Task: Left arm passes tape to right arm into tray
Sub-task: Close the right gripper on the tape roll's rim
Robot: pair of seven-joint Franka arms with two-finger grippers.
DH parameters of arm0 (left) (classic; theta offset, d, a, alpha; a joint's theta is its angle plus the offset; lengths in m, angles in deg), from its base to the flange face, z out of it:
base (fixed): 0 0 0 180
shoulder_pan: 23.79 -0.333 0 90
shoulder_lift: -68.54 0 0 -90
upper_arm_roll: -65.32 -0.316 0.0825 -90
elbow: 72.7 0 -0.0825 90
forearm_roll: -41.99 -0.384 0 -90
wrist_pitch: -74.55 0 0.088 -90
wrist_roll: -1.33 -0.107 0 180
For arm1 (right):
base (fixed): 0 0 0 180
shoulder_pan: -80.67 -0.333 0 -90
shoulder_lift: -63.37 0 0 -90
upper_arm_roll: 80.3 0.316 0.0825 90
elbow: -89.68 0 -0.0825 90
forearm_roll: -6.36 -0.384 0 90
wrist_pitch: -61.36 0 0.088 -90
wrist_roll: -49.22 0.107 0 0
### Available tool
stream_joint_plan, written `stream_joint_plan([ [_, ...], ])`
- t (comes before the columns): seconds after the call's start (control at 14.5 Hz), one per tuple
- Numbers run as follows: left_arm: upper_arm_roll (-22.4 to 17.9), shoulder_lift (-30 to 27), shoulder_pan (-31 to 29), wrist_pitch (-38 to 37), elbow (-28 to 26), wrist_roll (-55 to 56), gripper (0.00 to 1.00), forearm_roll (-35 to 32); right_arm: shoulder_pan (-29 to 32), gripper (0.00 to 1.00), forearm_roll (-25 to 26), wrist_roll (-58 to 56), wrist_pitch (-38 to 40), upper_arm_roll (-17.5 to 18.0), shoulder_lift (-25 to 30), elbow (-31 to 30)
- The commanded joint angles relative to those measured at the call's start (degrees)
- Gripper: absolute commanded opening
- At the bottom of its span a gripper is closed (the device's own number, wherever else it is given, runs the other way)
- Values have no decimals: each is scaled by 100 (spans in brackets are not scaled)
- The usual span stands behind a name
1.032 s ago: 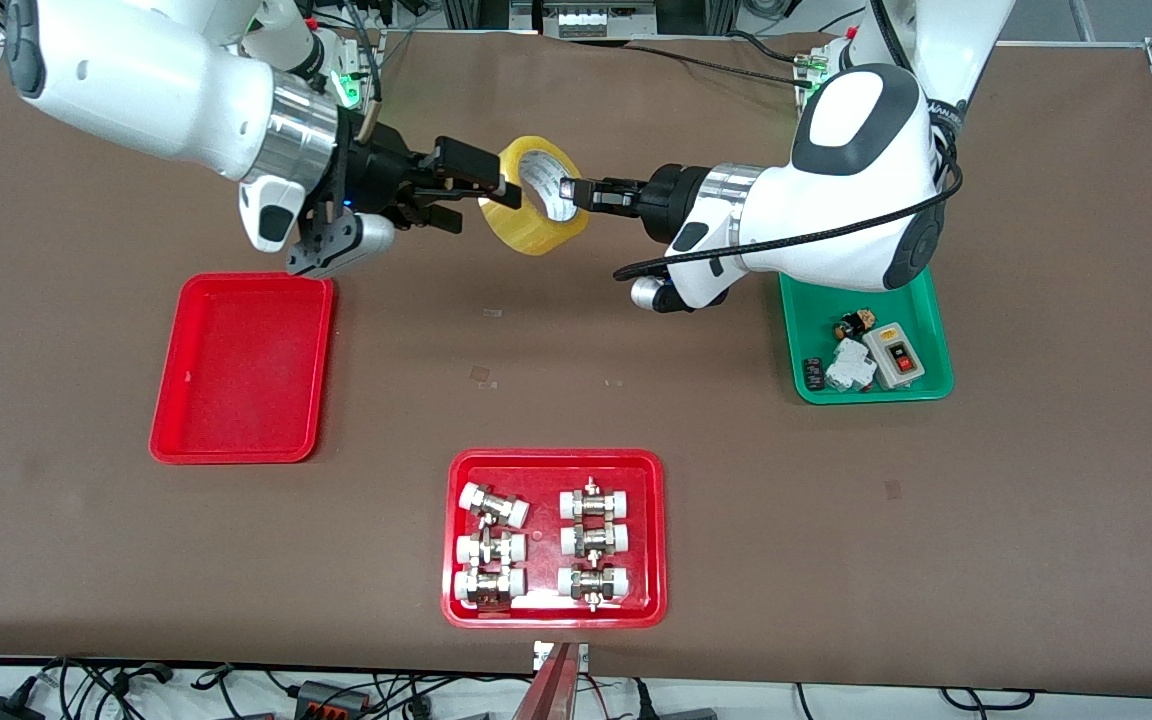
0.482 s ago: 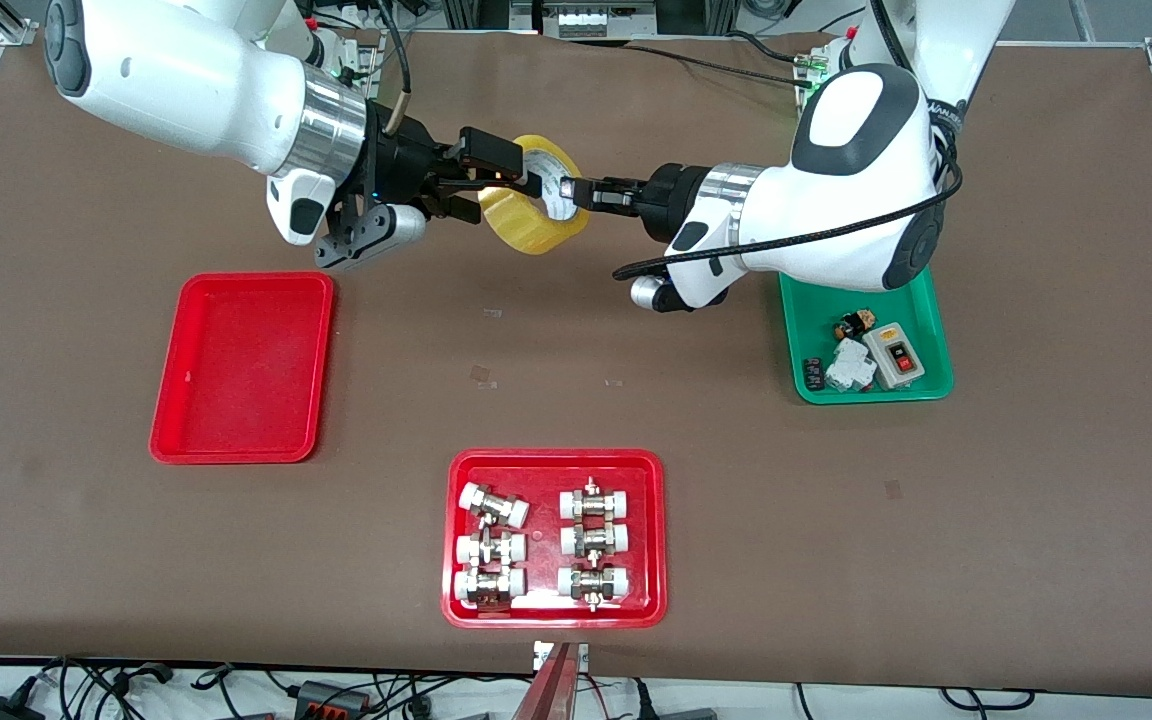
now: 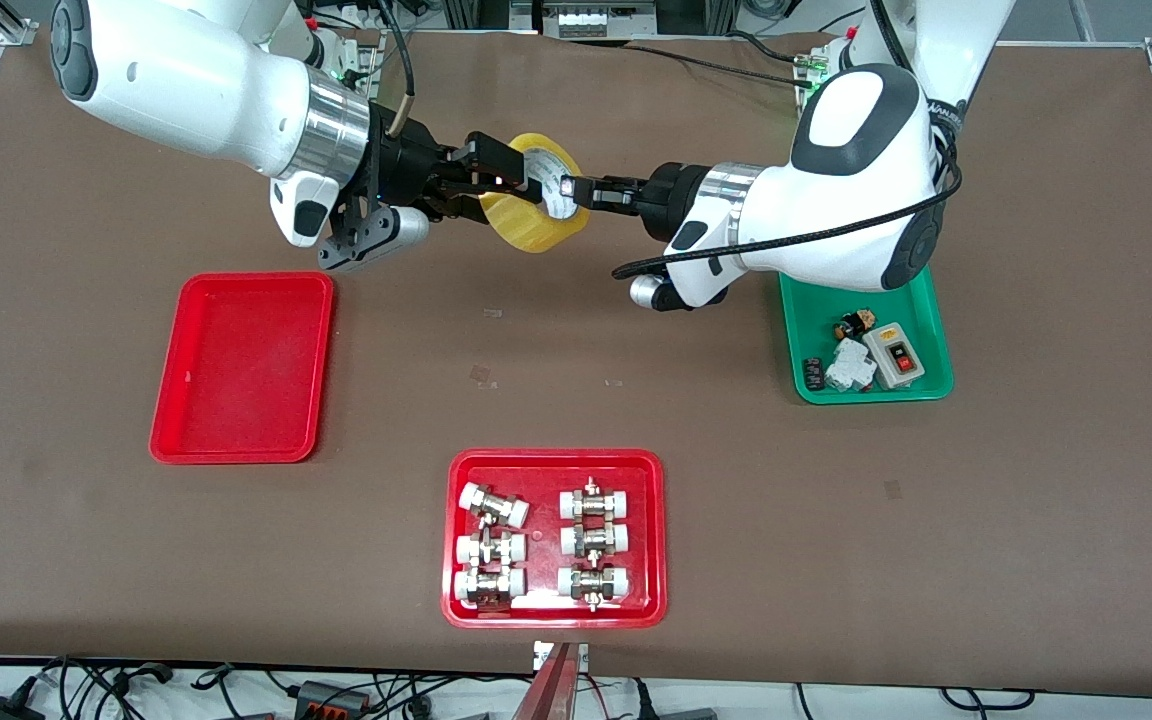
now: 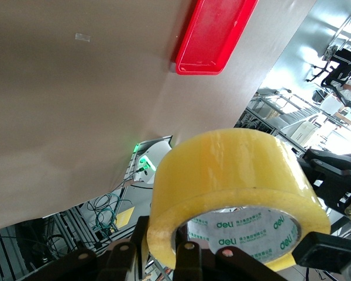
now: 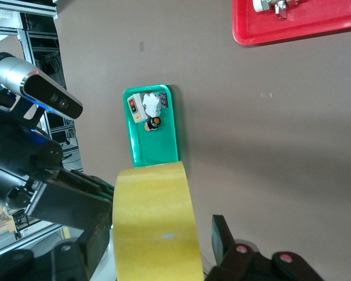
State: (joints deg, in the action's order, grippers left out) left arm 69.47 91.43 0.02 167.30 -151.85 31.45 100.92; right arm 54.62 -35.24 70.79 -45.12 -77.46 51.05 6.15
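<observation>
The yellow tape [image 3: 534, 226] is held in the air over the table's middle, near the robots' side. My left gripper [image 3: 569, 188] is shut on the roll's wall, one finger inside the white core and one outside. The tape also fills the left wrist view [image 4: 234, 170]. My right gripper [image 3: 499, 184] is open, with its fingers on either side of the roll's width [image 5: 155, 222] and a small gap at one finger [image 5: 223, 237]. The empty red tray [image 3: 241, 368] lies on the table toward the right arm's end, below the right arm.
A red tray with white-capped metal fittings [image 3: 554, 540] lies near the front camera's edge. A green tray of small parts [image 3: 871, 350] lies under the left arm, and also shows in the right wrist view [image 5: 154, 126]. Cables run along the robots' side.
My right gripper has moved toward the tape, and its open fingers now straddle the roll. The left gripper and the tape have stayed almost still.
</observation>
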Motion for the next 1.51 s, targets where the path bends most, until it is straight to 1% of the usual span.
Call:
stream_joint_plan([
  [0.0,-11,-65,-25,-118,75,2,0,66,-24,79,-76,-39,92,-47,-43,127],
  [0.96,-11,-65,-25,-144,75,2,0,66,12,79,-76,-66,294,-74,10,144],
  [1.03,-11,-74,-25,-144,75,2,0,66,12,72,-76,-66,294,-65,10,144],
  [1.24,-11,-74,-25,-144,75,2,0,66,12,28,-102,-92,303,-56,10,144],
  [1.31,-11,-65,-25,-144,75,2,0,66,12,26,-103,-101,329,-56,10,144],
  [1.45,-11,-74,-25,-144,75,2,0,66,12,26,-103,-101,329,-56,10,144],
])
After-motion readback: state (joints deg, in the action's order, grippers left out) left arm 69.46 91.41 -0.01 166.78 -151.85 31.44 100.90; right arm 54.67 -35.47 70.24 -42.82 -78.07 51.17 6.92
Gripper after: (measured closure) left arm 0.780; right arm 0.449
